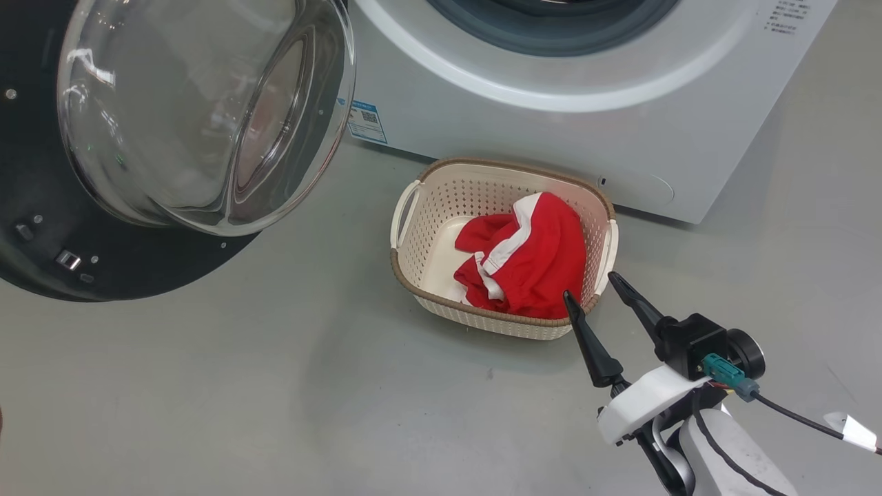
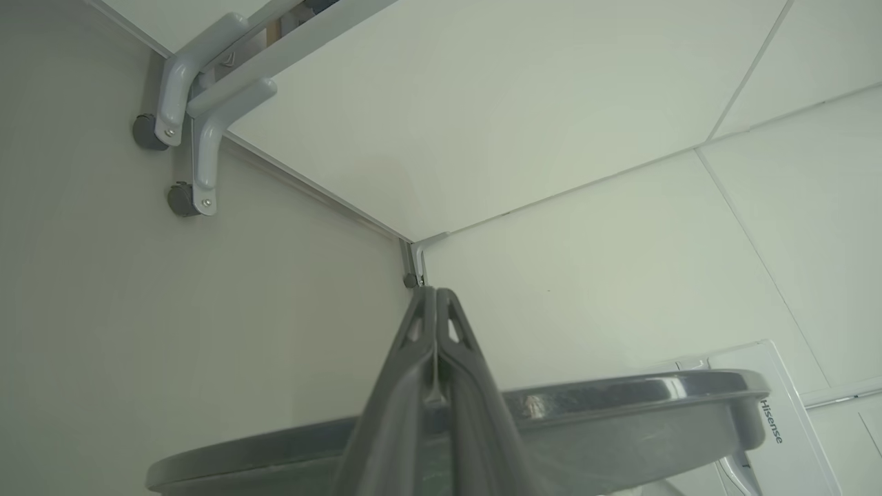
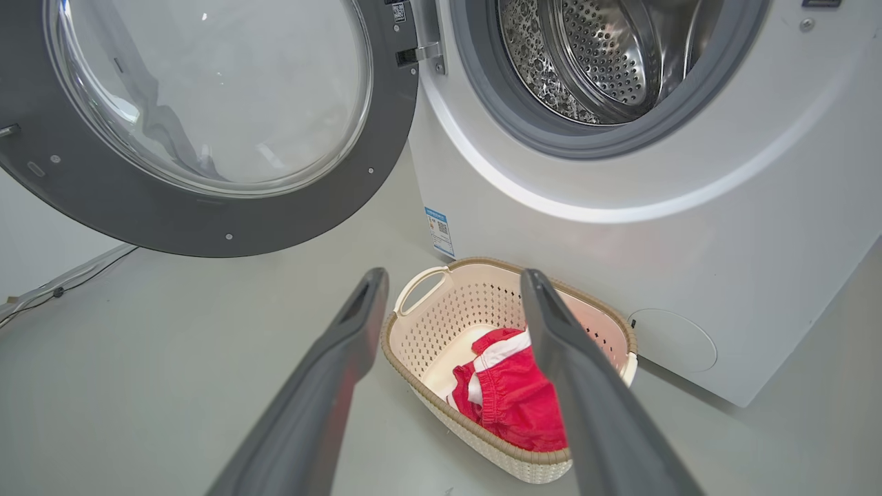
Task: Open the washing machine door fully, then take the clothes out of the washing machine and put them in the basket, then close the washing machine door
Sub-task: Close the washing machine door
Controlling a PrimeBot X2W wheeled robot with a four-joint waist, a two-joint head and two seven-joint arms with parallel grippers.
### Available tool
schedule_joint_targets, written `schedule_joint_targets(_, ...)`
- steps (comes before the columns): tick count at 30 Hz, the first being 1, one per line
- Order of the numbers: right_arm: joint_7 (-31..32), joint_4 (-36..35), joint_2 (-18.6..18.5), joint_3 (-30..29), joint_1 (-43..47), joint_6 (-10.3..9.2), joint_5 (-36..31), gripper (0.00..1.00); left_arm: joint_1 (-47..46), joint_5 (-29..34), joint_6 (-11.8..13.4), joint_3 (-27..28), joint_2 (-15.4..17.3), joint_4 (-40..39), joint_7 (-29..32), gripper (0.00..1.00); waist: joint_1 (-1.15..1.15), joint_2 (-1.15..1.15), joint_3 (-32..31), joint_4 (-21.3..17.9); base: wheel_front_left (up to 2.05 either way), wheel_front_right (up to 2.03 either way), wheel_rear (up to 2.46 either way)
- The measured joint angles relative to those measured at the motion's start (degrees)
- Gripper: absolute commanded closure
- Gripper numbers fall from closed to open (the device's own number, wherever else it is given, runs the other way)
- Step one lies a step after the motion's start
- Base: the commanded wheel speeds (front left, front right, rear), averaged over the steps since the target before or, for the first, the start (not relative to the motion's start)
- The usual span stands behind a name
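One step looks left: your right gripper (image 1: 589, 284) hangs spread and empty because the red white-trimmed garment (image 1: 530, 262) lies in the cream perforated basket (image 1: 413, 282) just beyond it, your left gripper (image 2: 436, 293) pressed together near the open black-rimmed glass door (image 1: 41, 172).

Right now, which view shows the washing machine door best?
Right wrist view: the washing machine door, open, nearly whole and face-on. Head view crops its left side; left wrist view catches its rim edge-on.

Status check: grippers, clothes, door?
Right gripper by basket, jaws open, empty. Left gripper shut. Clothes in basket, on floor before washing machine. Door open, not yet closed.
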Motion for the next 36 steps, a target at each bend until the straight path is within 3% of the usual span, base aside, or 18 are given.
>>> schedule_joint_targets(20, 0.0, -0.3, -1.2, -0.9, -0.7, 0.04, -0.3, 0.00, -4.7, -0.1, 0.0, -1.4, -0.2, 6.0, 1.8, 1.00, 0.00, 0.00, 1.8, -1.6, 0.00, 0.00, 0.00)
schedule_joint_targets(36, 0.0, -0.1, -1.1, -1.1, -0.7, 0.08, -0.1, 0.00, -5.3, -2.0, -3.1, -3.0, 0.3, 8.4, 9.1, 1.00, 0.00, 0.00, 0.8, -1.0, 0.00, 0.00, 0.00)
